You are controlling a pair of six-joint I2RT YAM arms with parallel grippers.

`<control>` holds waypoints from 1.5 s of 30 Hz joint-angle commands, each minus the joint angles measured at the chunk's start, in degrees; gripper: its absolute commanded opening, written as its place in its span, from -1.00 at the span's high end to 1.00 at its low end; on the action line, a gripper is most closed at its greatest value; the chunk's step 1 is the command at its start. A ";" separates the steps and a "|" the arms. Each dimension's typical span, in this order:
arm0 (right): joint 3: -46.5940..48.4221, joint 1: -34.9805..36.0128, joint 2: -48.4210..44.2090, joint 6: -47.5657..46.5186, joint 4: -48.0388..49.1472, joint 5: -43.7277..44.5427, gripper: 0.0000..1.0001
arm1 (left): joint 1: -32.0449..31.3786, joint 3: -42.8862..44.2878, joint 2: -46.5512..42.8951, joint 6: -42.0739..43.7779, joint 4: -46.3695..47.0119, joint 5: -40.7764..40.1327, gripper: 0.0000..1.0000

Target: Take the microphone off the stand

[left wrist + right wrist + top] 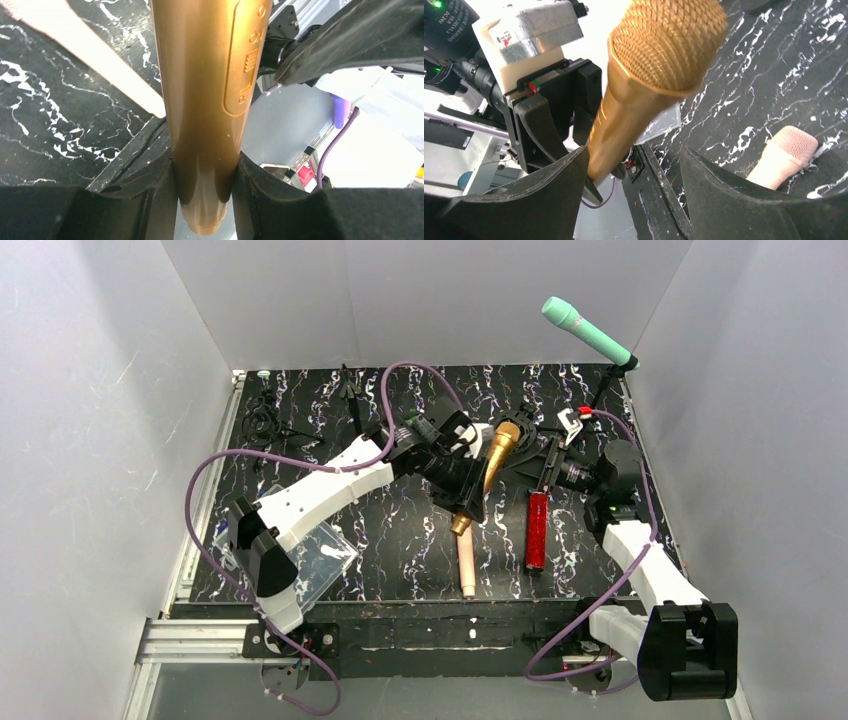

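Left gripper [202, 195] fingers fill the lower edge of the left wrist view. They are clamped on the lower handle of the gold microphone [200, 90], one pad on each side. The switch panel of this microphone faces the camera. In the top view, the gold microphone hangs tilted above the centre of the black marbled table [400, 540], head toward the back, tail toward the near edge. Right gripper [634, 155] stands with jaws spread, just beside the mesh head; contact cannot be determined. A pink microphone [466, 565] and a red microphone [537, 530] lie flat on the table, apart. A teal microphone [585, 328] sits in a stand [607, 388] at the back right corner.
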 commanded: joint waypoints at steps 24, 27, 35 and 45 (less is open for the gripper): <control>10.69 0.84 -5.78 -30.70 -36.83 13.28 0.97 | 1.00 5.51 -5.95 16.81 -12.30 -4.37 -0.97; 7.78 1.77 -5.63 -33.15 -39.96 17.77 0.97 | 4.17 6.38 -7.82 19.14 -12.98 -4.93 -0.97; 2.03 7.13 -5.02 -39.29 -44.44 27.88 0.97 | 7.66 10.15 -8.72 24.21 -12.79 -10.35 -0.97; 2.35 10.03 4.40 -37.62 -45.45 29.74 0.97 | 8.33 10.54 -8.78 24.68 -12.38 -12.59 -0.97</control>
